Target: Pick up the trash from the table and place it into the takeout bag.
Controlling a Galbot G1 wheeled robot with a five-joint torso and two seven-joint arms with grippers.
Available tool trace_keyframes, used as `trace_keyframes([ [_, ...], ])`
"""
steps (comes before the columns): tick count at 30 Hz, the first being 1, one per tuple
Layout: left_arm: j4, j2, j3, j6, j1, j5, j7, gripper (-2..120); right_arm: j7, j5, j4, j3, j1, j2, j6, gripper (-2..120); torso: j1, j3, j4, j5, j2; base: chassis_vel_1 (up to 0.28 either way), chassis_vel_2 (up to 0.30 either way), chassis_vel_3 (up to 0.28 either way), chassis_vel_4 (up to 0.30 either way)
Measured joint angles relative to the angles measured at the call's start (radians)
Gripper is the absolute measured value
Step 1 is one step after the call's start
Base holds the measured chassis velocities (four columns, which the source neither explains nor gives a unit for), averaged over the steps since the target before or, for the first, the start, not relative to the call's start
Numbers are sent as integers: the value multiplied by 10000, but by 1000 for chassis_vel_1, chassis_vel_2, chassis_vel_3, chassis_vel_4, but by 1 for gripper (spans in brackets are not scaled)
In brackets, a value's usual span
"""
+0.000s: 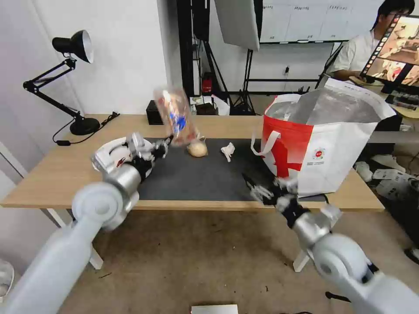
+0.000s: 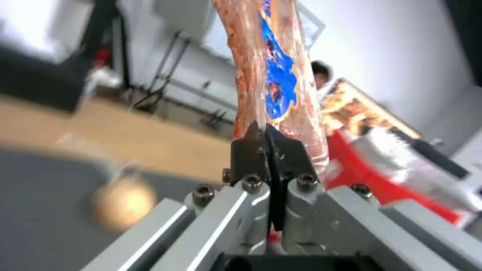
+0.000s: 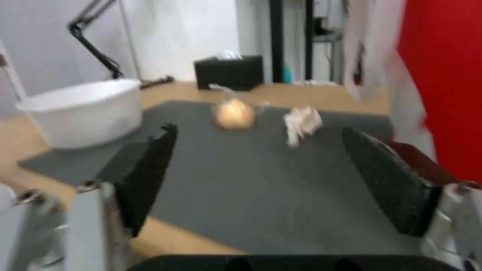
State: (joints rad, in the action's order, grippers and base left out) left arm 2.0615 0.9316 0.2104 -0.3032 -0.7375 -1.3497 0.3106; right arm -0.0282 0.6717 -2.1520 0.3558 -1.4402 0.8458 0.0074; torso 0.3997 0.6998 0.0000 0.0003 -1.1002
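Note:
My left gripper (image 1: pixel 164 145) is shut on the end of the clear plastic food packet (image 1: pixel 176 115), which it holds upright above the table (image 1: pixel 52 174). In the left wrist view the packet (image 2: pixel 273 56) rises from the closed gripper (image 2: pixel 266 140). The white bowl (image 1: pixel 109 156) sits behind my left wrist. A small knotted bag with a yellowish lump (image 1: pixel 197 149) and a crumpled tissue (image 1: pixel 228 151) lie on the dark mat (image 1: pixel 196 176). The takeout bag (image 1: pixel 325 144) stands open at the right. Beside its near corner my right gripper (image 1: pixel 258 190) hovers open and empty, facing the lump (image 3: pixel 233 114) and tissue (image 3: pixel 301 122).
A black desk lamp (image 1: pixel 72 78) stands at the table's far left with its cord trailing. A black tissue box (image 1: pixel 154 112) sits at the back edge. The bag's loop handle (image 1: pixel 264 146) hangs toward the mat. Tripods and cables crowd the floor behind the table.

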Motion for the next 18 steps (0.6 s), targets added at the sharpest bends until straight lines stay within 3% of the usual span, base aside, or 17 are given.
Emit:
trace_keyframes([
  [1, -277, 215, -818, 106, 1076, 28, 29, 0, -35, -352, -62, 507, -749, 301, 55, 96, 0, 1, 2, -4, 1, 0, 0, 0, 0],
  [4, -501, 440, -1334, 182, 1686, 110, 56, 0, -51, -536, -63, 746, -1090, 478, 61, 99, 1, 1, 0, -2, 0, 0, 0, 0, 0],
  [8, -2211, 1728, -3896, 540, 4431, 1095, 98, 0, -79, -974, -5, 1196, -1722, 1076, 66, 100, 4, 2, -6, 3, 3, 0, 0, 0, 0],
  [9, -2211, 1728, -3896, 540, 4431, 1095, 98, 0, -79, -974, -5, 1196, -1722, 1076, 66, 100, 4, 2, -6, 3, 3, 0, 0, 0, 0],
  [12, -3631, 2597, -5361, 711, 5852, 1953, -118, 0, -90, -1246, 39, 1150, -1799, 1473, 65, 100, 5, 3, -2, 3, 4, 0, 0, 0, 0],
  [14, -3861, 2743, -5558, 726, 6053, 2176, -179, 0, -92, -1287, 38, 1133, -1796, 1515, 64, 100, 5, 3, -1, 1, 4, 0, 0, 0, 0],
  [16, -4714, 3239, -6275, 776, 6693, 3438, -575, 0, -95, -1385, 26, 1085, -1798, 1584, 57, 100, 4, 3, 1, 0, 4, 0, 0, 0, 0],
  [17, -4714, 3239, -6275, 776, 6693, 3438, -575, 0, -95, -1385, 26, 1085, -1798, 1584, 57, 100, 4, 3, 1, 0, 4, 0, 0, 0, 0],
  [18, -5151, 3482, -6636, 778, 6984, 4326, -971, 0, -96, -1423, 14, 1068, -1811, 1595, 55, 100, 4, 3, -1, 0, 4, 0, 0, 0, 0],
])
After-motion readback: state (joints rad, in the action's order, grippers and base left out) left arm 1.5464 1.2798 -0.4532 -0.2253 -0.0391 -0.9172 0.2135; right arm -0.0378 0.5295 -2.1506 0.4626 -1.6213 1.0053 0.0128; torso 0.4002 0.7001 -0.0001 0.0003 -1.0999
